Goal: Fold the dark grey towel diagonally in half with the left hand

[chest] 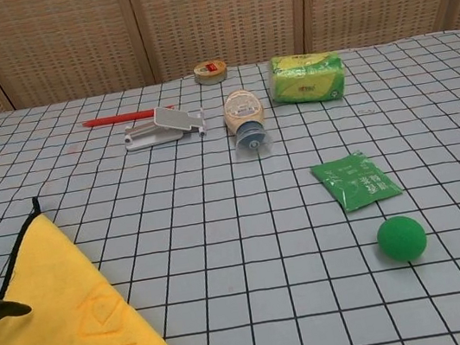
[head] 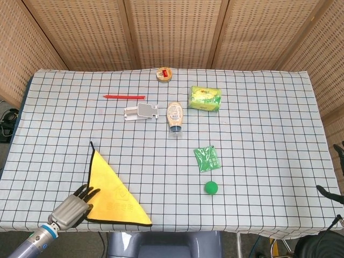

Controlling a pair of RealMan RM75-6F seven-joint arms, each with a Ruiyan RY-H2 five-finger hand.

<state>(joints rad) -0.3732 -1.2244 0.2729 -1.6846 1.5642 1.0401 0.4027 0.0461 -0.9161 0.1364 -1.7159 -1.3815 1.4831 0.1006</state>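
Towel (head: 112,194) lies as a triangle, yellow face up, dark edge showing, near-left table corner. L hand (head: 72,205) at its left edge, fingers apart, gripping nothing. Soft, limp, light cloth; best taken by a corner. R hand open above the table's right edge

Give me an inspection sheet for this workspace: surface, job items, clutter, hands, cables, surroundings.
Surface: table under a black-grid checked cloth, flat.
Job items: towel lies as a yellow triangle with dark edging at the near left corner.
Clutter: red pen, white stapler, tape roll, squeeze bottle on its side, green tissue pack, green sachet, green ball.
Hands: left hand at the towel's left edge, fingers spread; right hand open above the table's right edge.
Cables: dark cables beyond the left edge.
Surroundings: woven panel screens behind.
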